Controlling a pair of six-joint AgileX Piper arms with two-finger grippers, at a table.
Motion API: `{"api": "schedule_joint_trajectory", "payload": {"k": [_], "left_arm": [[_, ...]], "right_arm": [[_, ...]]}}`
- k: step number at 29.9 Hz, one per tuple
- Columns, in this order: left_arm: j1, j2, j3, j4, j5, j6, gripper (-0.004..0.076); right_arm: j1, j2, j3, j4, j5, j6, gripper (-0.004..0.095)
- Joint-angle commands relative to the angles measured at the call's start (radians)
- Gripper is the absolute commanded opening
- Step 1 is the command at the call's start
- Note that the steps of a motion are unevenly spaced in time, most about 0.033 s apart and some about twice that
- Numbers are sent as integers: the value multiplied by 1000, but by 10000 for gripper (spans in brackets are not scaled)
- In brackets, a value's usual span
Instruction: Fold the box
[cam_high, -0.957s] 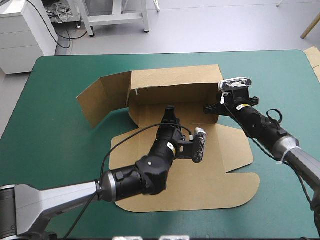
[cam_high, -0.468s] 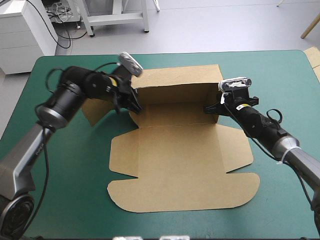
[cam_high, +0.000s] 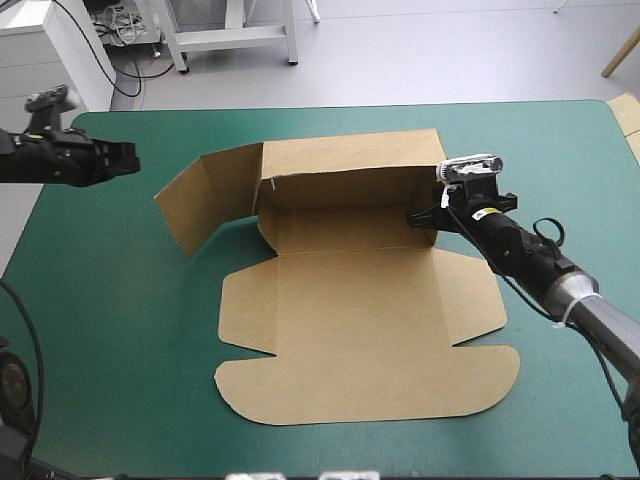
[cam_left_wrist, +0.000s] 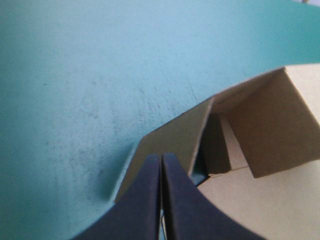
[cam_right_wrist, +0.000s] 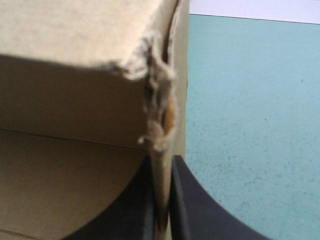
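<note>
Bare teal-green cover (cam_high: 120, 300) around the box (cam_high: 360, 340); raised back wall (cam_high: 350, 185) across mid-table

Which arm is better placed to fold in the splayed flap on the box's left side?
Left. The left gripper is empty, out beyond that flap; the right gripper is clamped on the opposite wall of the box.

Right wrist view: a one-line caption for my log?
Right gripper, black fin-shaped fingers shut on the frayed wall edge of the brown board box, teal-green table cover beside.
</note>
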Motion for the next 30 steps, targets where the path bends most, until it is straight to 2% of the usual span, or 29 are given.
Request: {"api": "schedule_joint_trajectory", "payload": {"k": [1,12,16,21,24,26,30], "left_arm": [[117,-43,18,-98,13,1,-8],[361,-146,398,-325,-67,55,-8],[388,-172,452,-338,-98,55,-8],[388,-172,454,-335,-43,53,-8],[388,-172,454,-335,-41,53,-8],[388,-172,454,-332,-41,53,-8],[388,-172,454,-321,-41,53,-8]], "right_arm": [[-6,-36,-36,0,-60,-2,-21],[-6,-34,-36,0,-44,-9,-20],[-6,-34,-36,0,42,-9,-20],[-6,-34,-60,0,83,13,-14],[-6,-34,-138,0,179,45,-13],[-6,-32,-216,-35,286,92,-13],[-6,-32,-376,-256,537,416,-14]]}}
